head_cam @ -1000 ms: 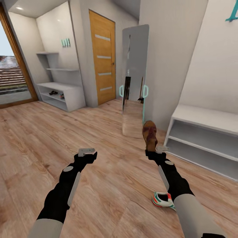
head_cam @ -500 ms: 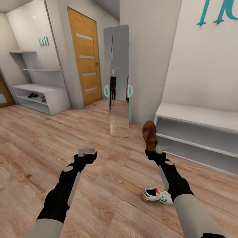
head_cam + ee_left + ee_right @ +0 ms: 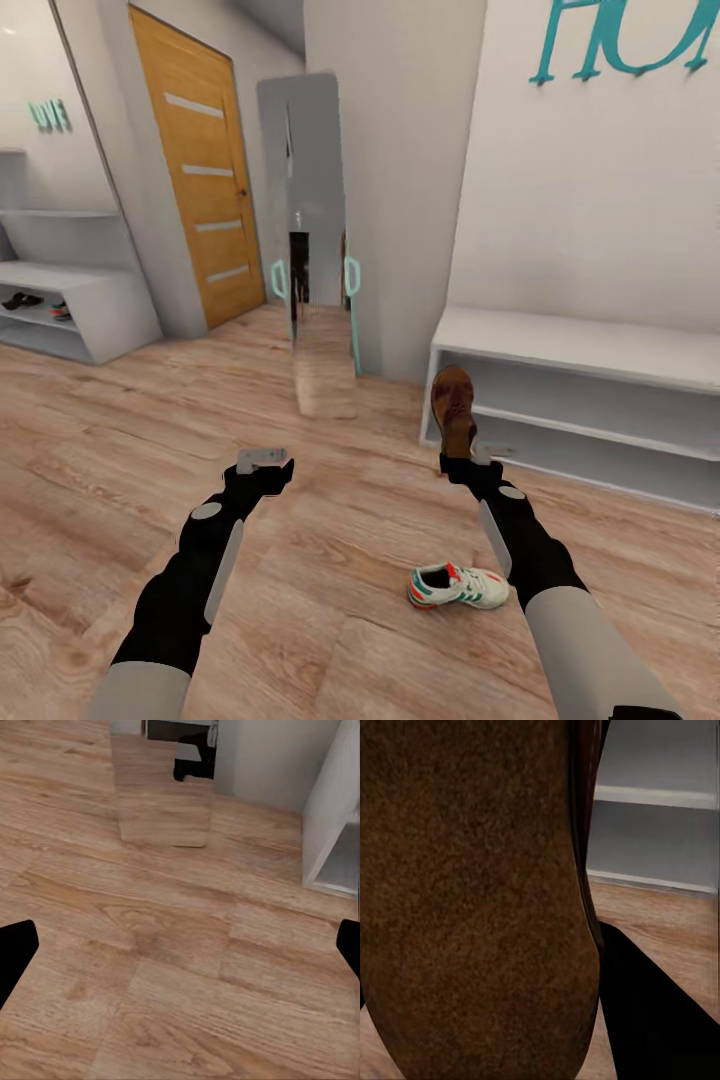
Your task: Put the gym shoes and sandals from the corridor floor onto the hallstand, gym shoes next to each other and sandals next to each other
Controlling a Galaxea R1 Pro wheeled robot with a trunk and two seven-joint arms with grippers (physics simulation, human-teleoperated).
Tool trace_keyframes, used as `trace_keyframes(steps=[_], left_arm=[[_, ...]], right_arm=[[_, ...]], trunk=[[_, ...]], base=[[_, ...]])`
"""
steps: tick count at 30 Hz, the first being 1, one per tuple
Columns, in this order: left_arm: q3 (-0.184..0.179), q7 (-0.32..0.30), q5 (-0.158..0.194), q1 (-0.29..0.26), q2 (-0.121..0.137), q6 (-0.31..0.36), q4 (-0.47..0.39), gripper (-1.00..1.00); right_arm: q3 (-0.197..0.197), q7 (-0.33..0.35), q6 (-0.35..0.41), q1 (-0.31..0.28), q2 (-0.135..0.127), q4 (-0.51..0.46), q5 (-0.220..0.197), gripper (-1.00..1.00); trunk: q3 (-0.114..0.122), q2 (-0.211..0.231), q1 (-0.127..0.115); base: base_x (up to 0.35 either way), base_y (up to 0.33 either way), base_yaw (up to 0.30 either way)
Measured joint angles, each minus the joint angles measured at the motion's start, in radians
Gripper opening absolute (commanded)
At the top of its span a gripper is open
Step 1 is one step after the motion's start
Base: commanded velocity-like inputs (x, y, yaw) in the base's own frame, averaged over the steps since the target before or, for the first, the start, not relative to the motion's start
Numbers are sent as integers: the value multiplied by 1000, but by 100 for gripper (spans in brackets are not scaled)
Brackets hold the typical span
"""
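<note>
Corridor floor (image 3: 120,440): right gripper (image 3: 462,452) jaws clenched on sandal (image 3: 453,408), raised upright for carrying to rack (image 3: 90,300); left gripper (image 3: 262,460) released, empty; sneaker (image 3: 458,587) awaiting pickup.

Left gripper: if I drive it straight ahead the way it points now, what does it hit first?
Probably the bare wood floor, short of the standing mirror. The left gripper is open and empty, angled down at the planks. The white bench sits off to the side. Depth is uncertain.
</note>
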Motion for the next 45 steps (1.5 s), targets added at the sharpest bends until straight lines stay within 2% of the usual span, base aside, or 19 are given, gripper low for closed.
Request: trace_keyframes(steps=[11, 20, 27, 45], left_arm=[[0, 0, -1, 0, 0, 0, 0, 100], [0, 0, -1, 0, 0, 0, -1, 100], [0, 0, -1, 0, 0, 0, 0, 100], [0, 0, -1, 0, 0, -1, 0, 100]], right_arm=[[-1, 0, 0, 0, 0, 0, 0, -100], [-1, 0, 0, 0, 0, 0, 0, -100], [-2, 0, 0, 0, 0, 0, 0, -100], [-2, 0, 0, 0, 0, 0, 0, -100]], trunk=[[0, 0, 0], [0, 0, 0], [1, 0, 0], [8, 0, 0]], base=[[213, 172, -280], [237, 106, -64], [192, 112, -221], [31, 28, -252]])
